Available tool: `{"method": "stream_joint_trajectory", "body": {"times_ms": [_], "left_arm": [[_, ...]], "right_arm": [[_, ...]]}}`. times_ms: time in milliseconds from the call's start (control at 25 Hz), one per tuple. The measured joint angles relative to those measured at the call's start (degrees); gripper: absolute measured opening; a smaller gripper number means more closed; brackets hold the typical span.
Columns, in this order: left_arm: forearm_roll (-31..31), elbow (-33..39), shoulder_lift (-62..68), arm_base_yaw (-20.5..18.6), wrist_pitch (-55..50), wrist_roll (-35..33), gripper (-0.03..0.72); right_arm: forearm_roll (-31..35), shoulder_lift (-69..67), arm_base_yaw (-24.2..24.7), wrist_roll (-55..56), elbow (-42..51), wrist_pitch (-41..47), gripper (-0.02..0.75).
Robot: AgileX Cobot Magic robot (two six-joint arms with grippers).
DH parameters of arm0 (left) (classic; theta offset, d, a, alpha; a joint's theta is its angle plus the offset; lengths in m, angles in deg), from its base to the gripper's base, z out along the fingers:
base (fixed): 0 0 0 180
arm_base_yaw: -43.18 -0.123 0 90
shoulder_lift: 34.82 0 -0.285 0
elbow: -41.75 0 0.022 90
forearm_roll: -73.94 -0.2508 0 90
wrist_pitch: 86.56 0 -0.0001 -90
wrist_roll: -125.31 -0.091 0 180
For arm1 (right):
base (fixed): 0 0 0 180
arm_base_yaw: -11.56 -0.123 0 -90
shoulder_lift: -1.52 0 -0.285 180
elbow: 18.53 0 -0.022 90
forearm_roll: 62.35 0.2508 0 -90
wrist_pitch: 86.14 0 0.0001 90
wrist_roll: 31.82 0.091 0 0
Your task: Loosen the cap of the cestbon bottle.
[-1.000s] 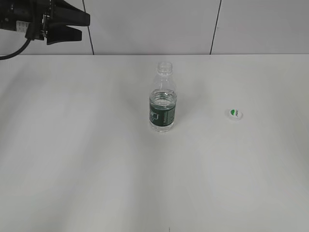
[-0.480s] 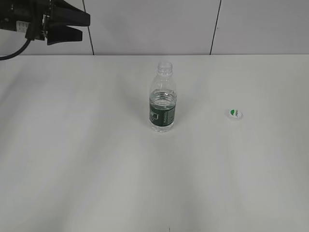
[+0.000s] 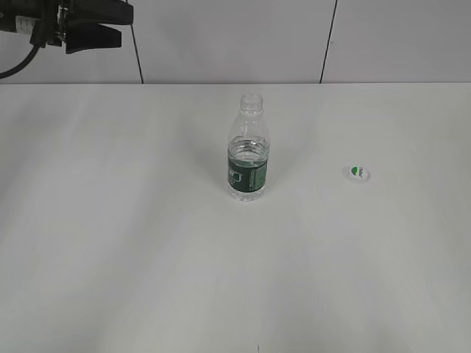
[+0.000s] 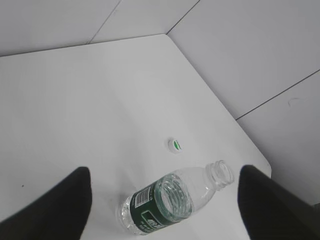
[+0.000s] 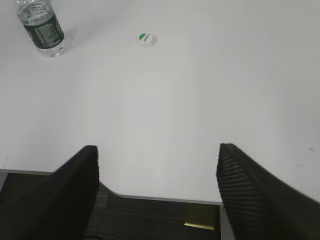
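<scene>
The cestbon bottle (image 3: 247, 151) stands upright mid-table, its neck open and uncapped; it also shows in the left wrist view (image 4: 172, 198) and the right wrist view (image 5: 43, 27). The cap (image 3: 356, 173) lies on the table to the bottle's right, apart from it; it also shows in the left wrist view (image 4: 175, 145) and the right wrist view (image 5: 145, 38). My left gripper (image 3: 121, 26) is open and empty, high at the far left; in its own view (image 4: 165, 205) the jaws frame the bottle from afar. My right gripper (image 5: 157, 192) is open and empty over the table's near edge.
The white table (image 3: 147, 243) meets a white panelled wall (image 3: 235, 37) at the back. In the right wrist view the table's front edge (image 5: 165, 199) borders dark flooring with a small brass-coloured plate (image 5: 200, 218).
My left gripper has risen a little at the top left of the exterior view. The bottle and cap have not moved.
</scene>
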Motion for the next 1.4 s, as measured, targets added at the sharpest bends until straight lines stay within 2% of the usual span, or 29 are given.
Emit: {"method": "stream_joint_trajectory", "body": {"times_ms": [240,480,1400], "left_arm": [[0.00,0.00,0.00,0.00,0.00,0.00,0.546],[0.00,0.00,0.00,0.00,-0.05,0.00,0.546],[0.00,0.00,0.00,0.00,-0.05,0.00,0.545]], "right_arm": [[-1.28,0.20,0.00,-0.15,0.05,-0.45,0.561],[-5.11,0.20,0.00,-0.58,2.04,-4.62,0.561],[-4.60,0.20,0.00,-0.79,2.04,-5.04,0.561]]}}
